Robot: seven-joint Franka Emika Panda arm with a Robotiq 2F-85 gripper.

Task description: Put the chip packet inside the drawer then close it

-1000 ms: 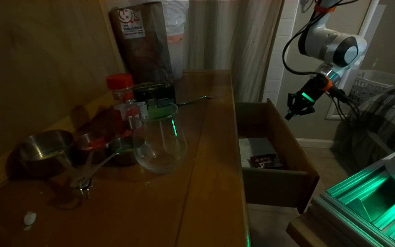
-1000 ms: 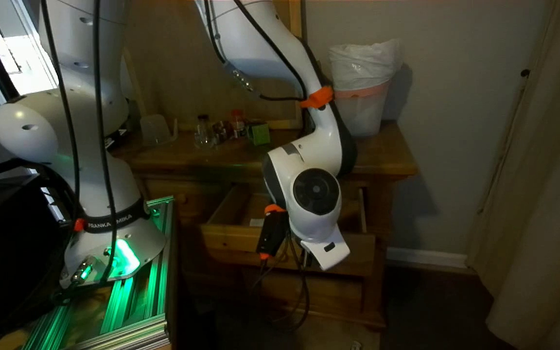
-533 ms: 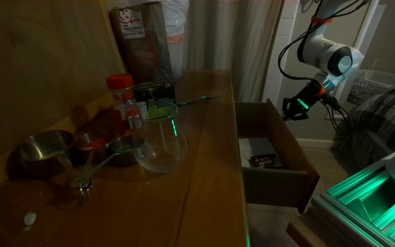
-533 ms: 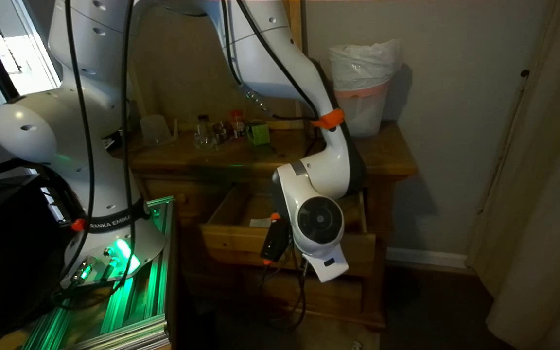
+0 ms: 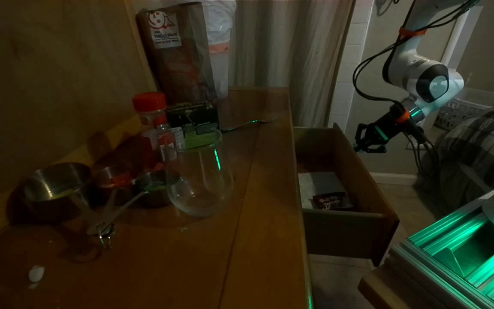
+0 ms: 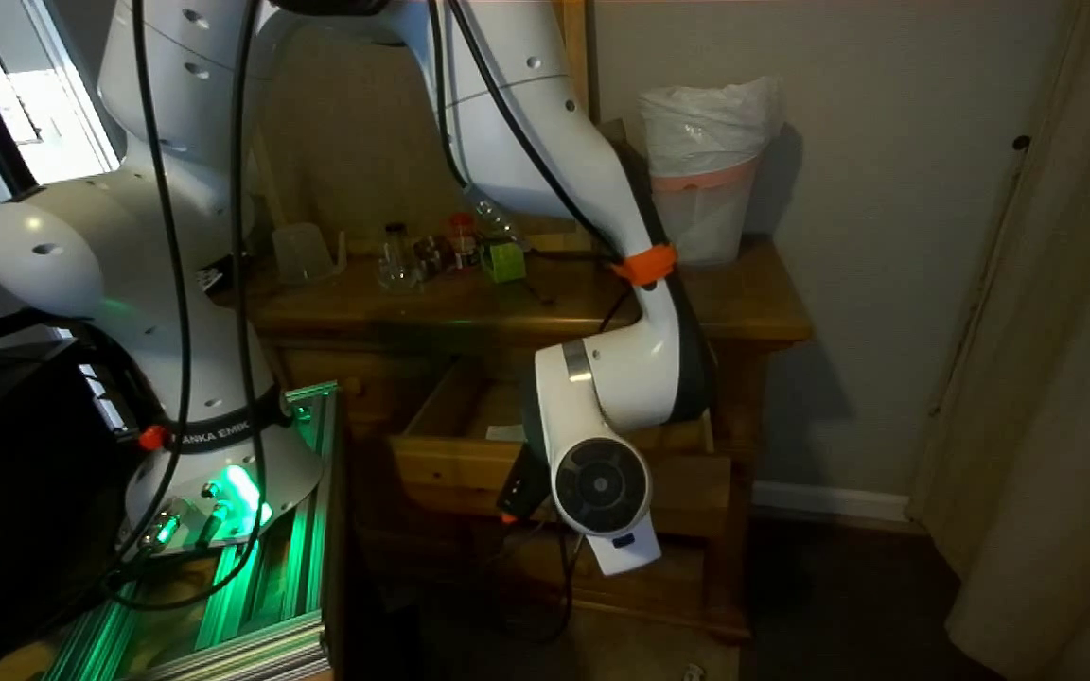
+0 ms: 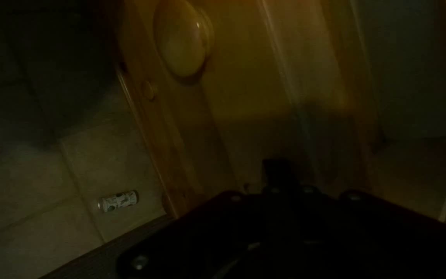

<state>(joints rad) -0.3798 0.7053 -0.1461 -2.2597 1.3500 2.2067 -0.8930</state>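
Note:
The chip packet (image 5: 332, 201) is dark with reddish print. It lies inside the open drawer (image 5: 343, 216), beside white paper. The drawer's wooden front (image 6: 446, 473) also shows in an exterior view, partly hidden by the arm. In the wrist view a round knob (image 7: 182, 40) on a wooden front is at the upper middle. My gripper (image 5: 356, 148) is just outside the drawer front, near its top edge; whether it touches cannot be told. In the wrist view my gripper (image 7: 279, 164) has its fingertips together with nothing seen between them. The packet is out of the wrist view.
The dresser top (image 5: 268, 214) holds a glass (image 5: 200, 184), measuring cups (image 5: 58, 184), a red-lidded jar (image 5: 149, 103), a fork (image 5: 247, 125) and a paper bag (image 5: 178, 56). A white bin (image 6: 706, 180) stands at its far end. A can (image 7: 118, 201) lies on the floor.
My gripper has moved toward the drawer front and slightly down. In an exterior view the wrist has come lower. The drawer and the packet have not moved.

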